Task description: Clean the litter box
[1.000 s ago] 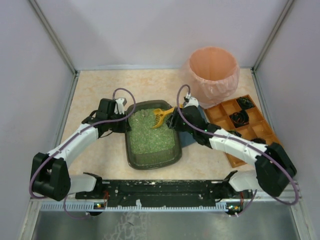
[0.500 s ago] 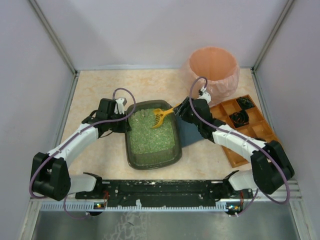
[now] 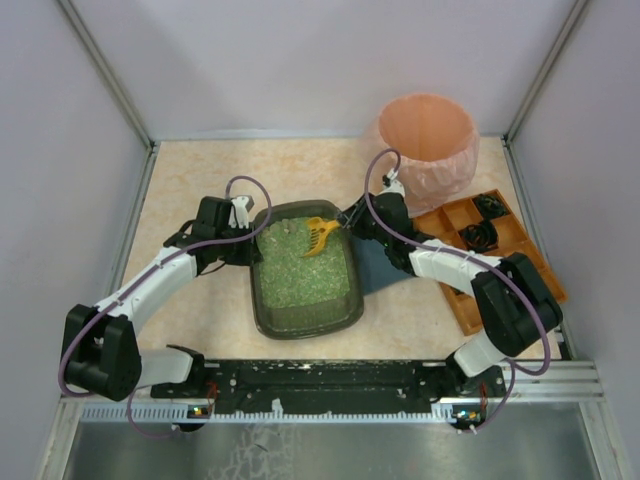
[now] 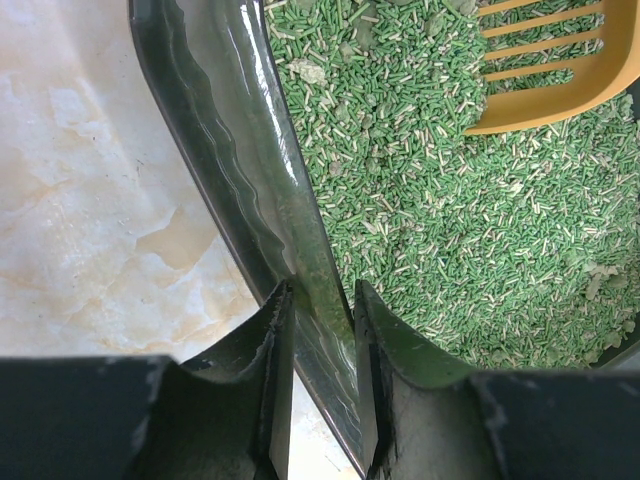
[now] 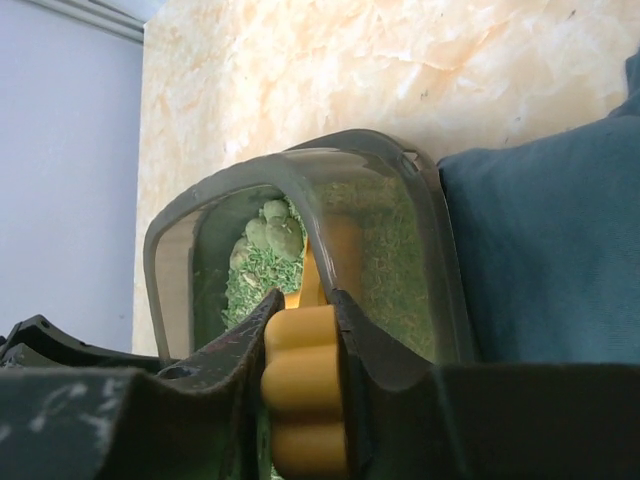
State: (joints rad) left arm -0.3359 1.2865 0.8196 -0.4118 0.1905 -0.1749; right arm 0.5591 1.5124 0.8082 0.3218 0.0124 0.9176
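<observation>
We judge the job is at the scooping stage, w/ most of it left to do. The litter box (image 3: 303, 328) sits mid-table (image 3: 200, 180), long axis running 12 to 6. It's full of green litter (image 4: 450, 220) wall to wall.

L end effector (image 4: 320, 300) is clenched on the box rim at approx 10 o'clock, one finger inside the wall and one outside, bracing the box. R end effector (image 5: 305, 300) is grasping the handle of the yellow scoop (image 3: 320, 236). It reaches in from the box's 2 o'clock corner. The scoop head lies on the litter at the 12–1 o'clock end, tines pointing toward 7.

In the L wrist view litter shows through the slots and nothing sits on the tines, so we reckon the scoop is unloaded. The R wrist view shows a few pale green clumps (image 5: 272, 232) against the far wall, just past the scoop. Those look like the waste to lift.

The pink-lined bin (image 3: 425, 140) stands at 1–2 o'clock from the box, near but apart. We can't see whether anything's in it.

A blue cloth (image 3: 378, 265) lies touching the box's 3 o'clock side, and the orange tray (image 3: 530, 250) lies beyond it.

To do, in our view:
- dig under the clumps
- sift out the loose litter
- carry to the bin and tip
- repeat as req'd
</observation>
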